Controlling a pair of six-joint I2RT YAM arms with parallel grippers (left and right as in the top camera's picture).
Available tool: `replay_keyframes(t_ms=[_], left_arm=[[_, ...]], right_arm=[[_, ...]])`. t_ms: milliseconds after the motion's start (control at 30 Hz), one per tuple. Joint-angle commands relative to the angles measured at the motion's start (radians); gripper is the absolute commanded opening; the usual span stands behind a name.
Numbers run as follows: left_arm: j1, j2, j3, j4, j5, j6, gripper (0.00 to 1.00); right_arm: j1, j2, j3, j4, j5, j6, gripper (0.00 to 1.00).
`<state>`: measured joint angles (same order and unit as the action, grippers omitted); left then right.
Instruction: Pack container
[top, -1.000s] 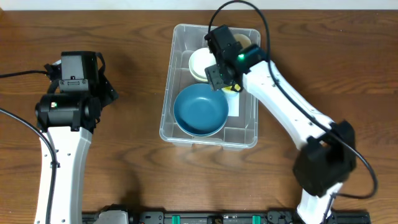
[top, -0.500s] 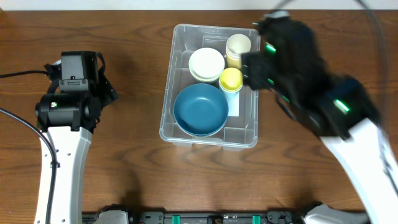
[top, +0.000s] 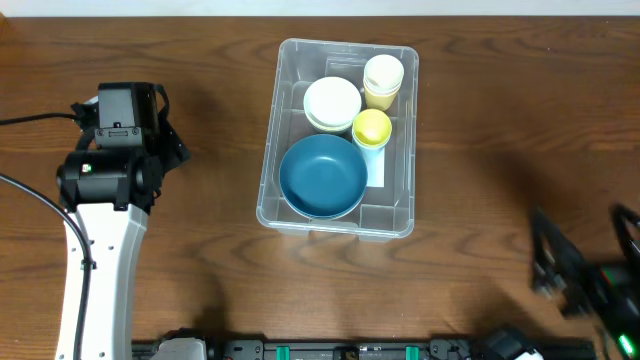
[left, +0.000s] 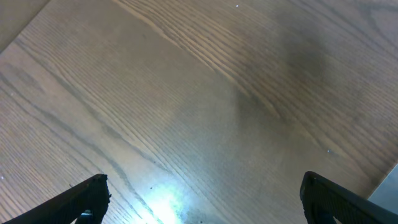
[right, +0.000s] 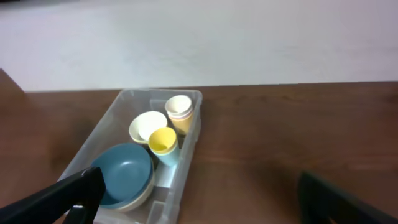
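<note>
The container (top: 273, 130), a clear plastic bin, stands at the middle of the table. It holds a blue bowl (top: 322, 176), a white bowl (top: 332, 103), a yellow cup nested in a pale blue one (top: 371, 128) and a cream cup (top: 383, 78). My right gripper (top: 590, 250) hangs blurred at the front right, far from the bin, open and empty. In the right wrist view the right gripper (right: 202, 186) frames the container (right: 186, 149) and blue bowl (right: 124, 174) from a distance. My left gripper (left: 203, 180) is open over bare wood at the left.
The left arm (top: 105, 190) stands along the table's left side. A white label (top: 377, 168) lies on the bin's floor beside the blue bowl. Brown wood surrounds the bin on all sides.
The right arm has pulled out of the container and swung to the front right, its jaws opening wide. The yellow cup stays in the bin. The left arm has not moved.
</note>
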<state>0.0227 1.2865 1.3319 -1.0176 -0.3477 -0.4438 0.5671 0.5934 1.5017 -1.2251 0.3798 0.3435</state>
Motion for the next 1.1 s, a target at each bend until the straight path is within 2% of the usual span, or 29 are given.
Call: replay_keyframes(t_ms=[0, 300, 767, 1067], left_arm=[[0.003, -0.006, 0.002, -0.003, -0.02, 0.006, 0.98], [0.003, -0.006, 0.002, -0.003, -0.02, 0.006, 0.98], [0.003, -0.006, 0.002, -0.003, -0.02, 0.006, 0.98], [0.003, -0.006, 0.002, -0.003, -0.02, 0.006, 0.98]], right_arm=[[0.009, -0.115, -0.038, -0.024, 0.005, 0.04, 0.99], [-0.01, -0.27, -0.04, -0.161, 0.034, 0.038, 0.99], [-0.145, -0.452, -0.04, -0.168, -0.048, -0.046, 0.99], [-0.182, -0.484, -0.04, -0.19, -0.083, -0.041, 0.99]])
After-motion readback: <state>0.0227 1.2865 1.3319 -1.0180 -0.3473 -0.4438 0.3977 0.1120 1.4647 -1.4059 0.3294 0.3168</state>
